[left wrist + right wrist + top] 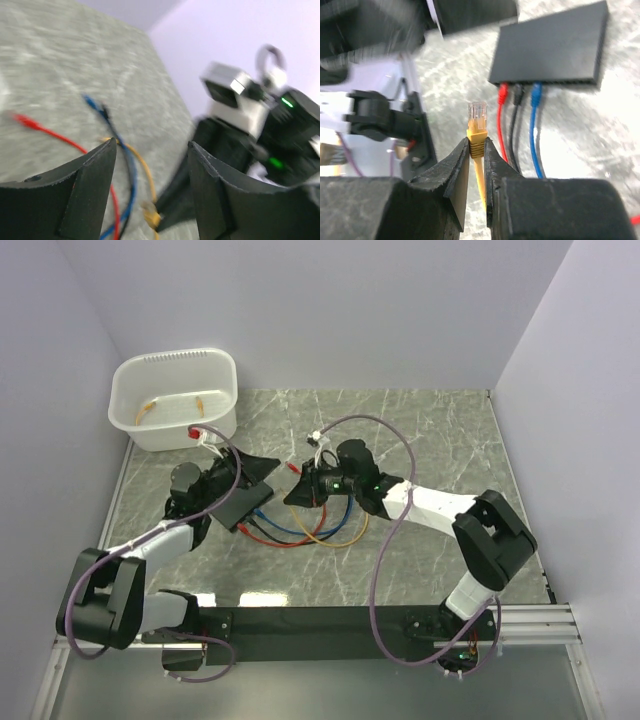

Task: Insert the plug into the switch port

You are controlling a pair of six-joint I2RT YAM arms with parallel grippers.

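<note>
The switch (555,45) is a flat black box lying on the marble table, with red, black and blue plugs seated side by side in its near edge. My right gripper (476,142) is shut on the ribbed boot of a yellow plug (477,117). The plug's clear tip points toward the switch and stands a short way from the ports, left of the red plug. In the top view the switch (243,508) lies between the arms, with my right gripper (296,492) just to its right. My left gripper (152,150) is open and holds nothing, and it hovers above the switch's far end (258,468).
A white tub (175,358) with orange cables inside stands at the back left. Red, blue and yellow cables (300,532) loop on the table in front of the switch. Loose red (22,121) and blue (92,102) cable ends lie nearby. Grey walls enclose the table.
</note>
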